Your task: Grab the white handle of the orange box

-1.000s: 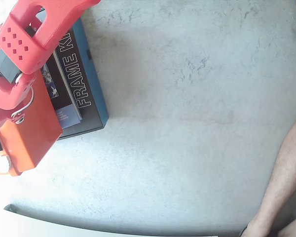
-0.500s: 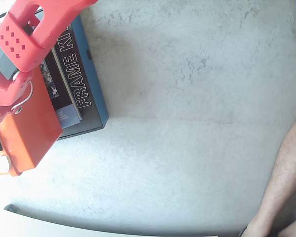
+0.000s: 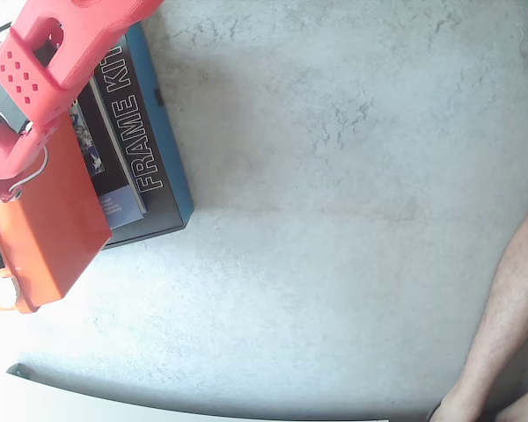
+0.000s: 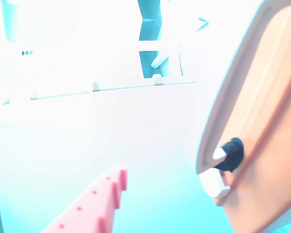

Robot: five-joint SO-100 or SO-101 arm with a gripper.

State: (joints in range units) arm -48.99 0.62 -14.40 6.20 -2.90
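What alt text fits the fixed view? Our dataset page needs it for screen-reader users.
A red robot arm reaches over an orange box at the left edge, beside a black "FRAME KIT" box on a grey surface. A bare leg shows at lower right.

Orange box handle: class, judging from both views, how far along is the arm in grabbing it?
Done: the red arm is over the orange box. In hand: in the wrist view one red finger sits left of the box, apart from it, near its black knob. Left: closing on the handle; it is in view, but no grip shows.
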